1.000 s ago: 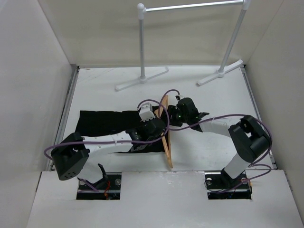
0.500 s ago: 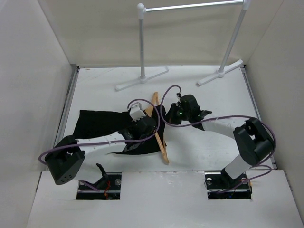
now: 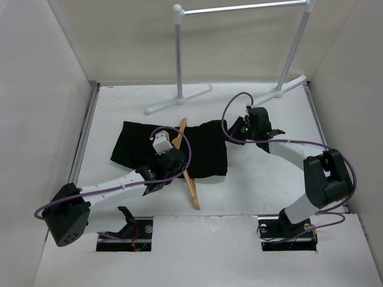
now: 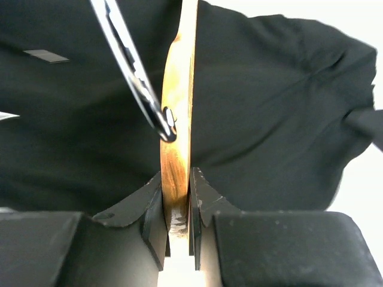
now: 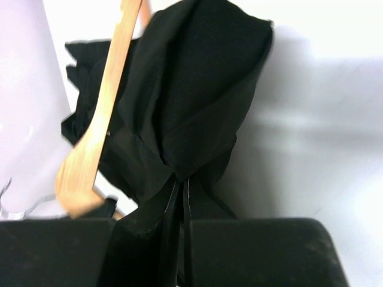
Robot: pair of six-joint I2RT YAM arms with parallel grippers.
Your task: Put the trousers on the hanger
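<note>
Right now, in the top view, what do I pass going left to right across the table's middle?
Left gripper → wooden hanger → right gripper → right arm's elbow. The black trousers overlap the first two, so unplaced.

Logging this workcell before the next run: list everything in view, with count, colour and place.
trousers: one, black, spread across the middle of the table.
hanger: one, tan wood with a metal hook, on edge across the trousers.
rail stand: one, light grey metal, at the far side of the table.
table: one, white, under everything.
cables: two, purple, one looping along each arm.
left arm: one, white and black, reaching in from the near left.
right arm: one, white and black, reaching in from the near right.
left pincer: one, black, shut on the hanger.
right pincer: one, black, shut on the trousers' right end.
</note>
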